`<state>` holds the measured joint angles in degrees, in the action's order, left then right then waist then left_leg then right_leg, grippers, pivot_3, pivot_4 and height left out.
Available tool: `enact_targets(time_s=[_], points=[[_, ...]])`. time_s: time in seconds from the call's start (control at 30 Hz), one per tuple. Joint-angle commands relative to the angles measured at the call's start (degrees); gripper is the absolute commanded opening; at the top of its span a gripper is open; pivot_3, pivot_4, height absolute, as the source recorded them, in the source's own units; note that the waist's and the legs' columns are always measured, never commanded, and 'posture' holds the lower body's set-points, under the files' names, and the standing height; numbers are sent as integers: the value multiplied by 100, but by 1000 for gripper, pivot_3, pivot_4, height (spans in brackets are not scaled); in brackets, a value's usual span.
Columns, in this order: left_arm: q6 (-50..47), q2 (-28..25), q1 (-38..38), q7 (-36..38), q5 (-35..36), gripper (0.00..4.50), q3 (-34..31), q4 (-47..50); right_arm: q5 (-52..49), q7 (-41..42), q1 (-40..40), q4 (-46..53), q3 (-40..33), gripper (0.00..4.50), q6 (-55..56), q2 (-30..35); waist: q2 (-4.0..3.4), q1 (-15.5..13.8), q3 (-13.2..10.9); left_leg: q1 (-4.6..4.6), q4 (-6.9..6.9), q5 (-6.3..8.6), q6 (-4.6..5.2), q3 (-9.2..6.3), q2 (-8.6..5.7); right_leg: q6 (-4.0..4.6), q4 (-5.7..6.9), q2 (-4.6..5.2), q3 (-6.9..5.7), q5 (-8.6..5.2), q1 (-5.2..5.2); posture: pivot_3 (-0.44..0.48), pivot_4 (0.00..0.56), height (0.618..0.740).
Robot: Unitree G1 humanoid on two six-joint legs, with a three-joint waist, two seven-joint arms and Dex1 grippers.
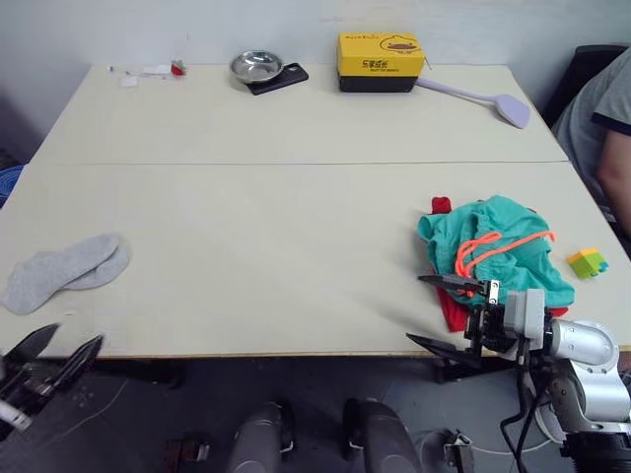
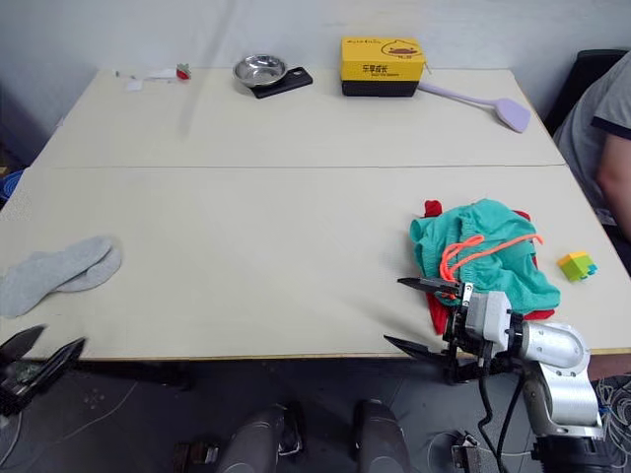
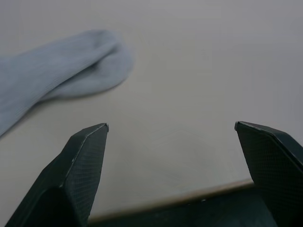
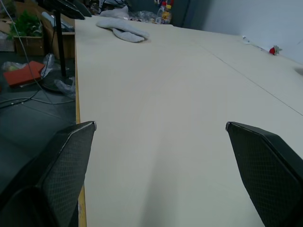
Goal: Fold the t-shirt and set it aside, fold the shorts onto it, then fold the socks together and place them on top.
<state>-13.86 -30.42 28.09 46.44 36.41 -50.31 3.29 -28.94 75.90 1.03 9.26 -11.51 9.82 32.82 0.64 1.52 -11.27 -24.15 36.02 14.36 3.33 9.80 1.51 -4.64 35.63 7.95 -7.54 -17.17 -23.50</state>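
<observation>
Nearby — toy block [image 1: 588, 262] beside shorts [image 1: 498, 246]

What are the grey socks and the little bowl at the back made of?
The socks look like soft knit cloth: matte, limp, with faint ribbing in the left wrist view. The bowl looks like metal, probably steel, because it is silvery and shiny with bright reflections.

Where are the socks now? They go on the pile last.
In the left eye view the socks lie on the table's near left edge, beside the open left gripper, far from the shorts.
</observation>
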Motion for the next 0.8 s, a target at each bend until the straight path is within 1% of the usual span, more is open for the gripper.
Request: enact_targets(time_s=[0.03,0.1,0.17,0.23,0.3,0.4,0.47,0.5,0.53,0.63,0.7,0.8], points=[[-73,242,293,-479,322,4500,-650,-16,-254,-101,244,449,-54,4484,-54,86,16,-21,9,1,-1,4,1,-6,0,0,-9,0,-3,0,-3,0,150,740],[-214,301,399,-660,377,4500,-723,63,-277,-132,334,541,-48,4484,-63,117,32,-38,20,-1,-4,11,6,-10,0,7,-22,-1,-4,-2,0,0,150,740],[-376,289,470,-834,356,4500,-723,120,-287,-174,381,606,-31,4484,-86,126,37,-36,24,-5,-8,12,8,-11,1,37,-34,-4,-1,-13,3,0,150,740],[-504,145,385,-924,368,4500,-651,180,-294,-217,369,686,31,4484,-132,119,49,-31,33,-11,-37,13,8,-9,2,73,-77,-18,13,-15,30,0,150,740],[-562,-182,185,-988,210,4500,-514,179,-304,-253,289,761,123,4484,-194,121,63,-27,41,-6,-41,12,6,-8,2,101,-83,-21,15,-30,21,0,150,740],[-572,-835,-250,-1030,-151,4500,-259,25,-381,-341,98,903,239,4484,-381,144,63,-34,42,-2,-43,6,-10,-7,6,104,-78,-27,9,-31,-1,0,150,740],[-258,-1451,-341,-728,-833,4500,279,-208,-524,-488,-32,1024,286,4484,-620,127,66,-26,44,-1,-44,1,-19,-2,6,87,-70,-27,9,-13,-3,0,150,740],[-112,-1742,-429,-573,-1117,4500,566,-392,-605,-577,-87,1083,306,4484,-770,117,65,-17,45,-1,-45,1,-20,2,7,30,-64,-27,11,20,-3,0,150,740],[-17,-1971,-583,-481,-1295,4500,788,-596,-648,-642,-134,1129,322,4484,-872,115,59,-9,48,-2,-53,0,-22,9,6,26,-67,-26,15,25,-7,0,150,740],[-162,-2382,-1334,-214,-1283,4500,1183,-1212,-674,-756,-235,1217,362,4484,-1091,181,57,10,49,-2,-85,-5,-36,30,3,25,-69,-26,33,26,-20,0,150,740],[32,-2643,-1631,-26,-1590,4500,1523,-1649,-675,-802,-283,1230,372,4484,-1168,194,60,26,50,-4,-91,-17,-68,30,10,32,-65,-35,30,22,-30,0,150,740],[290,-2943,-2425,3,-1997,4500,2066,-2531,-660,-877,-340,1276,394,4484,-1286,226,59,19,50,-3,-94,-16,-91,30,15,45,-45,-44,27,14,-41,0,150,740]])
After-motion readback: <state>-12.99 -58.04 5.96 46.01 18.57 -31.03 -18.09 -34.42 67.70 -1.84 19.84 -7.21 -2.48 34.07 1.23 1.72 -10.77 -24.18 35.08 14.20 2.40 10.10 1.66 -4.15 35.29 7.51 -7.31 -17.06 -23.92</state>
